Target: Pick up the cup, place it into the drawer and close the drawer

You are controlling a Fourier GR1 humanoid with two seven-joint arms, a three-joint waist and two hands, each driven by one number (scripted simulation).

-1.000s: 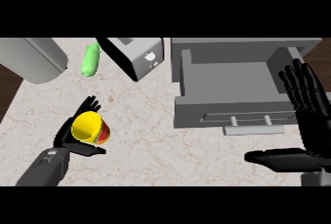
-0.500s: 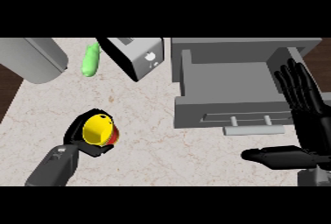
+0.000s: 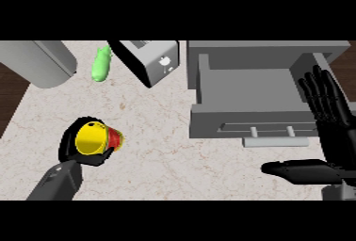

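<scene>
left hand [image 3: 78,149] curled round cup [image 3: 93,140] | drawer [image 3: 245,89] stood open, well to its right | right hand [image 3: 332,123] open, resting | advice: carry cup level, clear drawer's front wall before lowering

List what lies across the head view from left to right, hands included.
Grey cylinder → left hand curled round the cup → green vegetable → toaster → open drawer → open right hand.

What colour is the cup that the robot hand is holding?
The cup is yellow inside with a red outer wall, seen in the head view, held by the left robot hand.
</scene>
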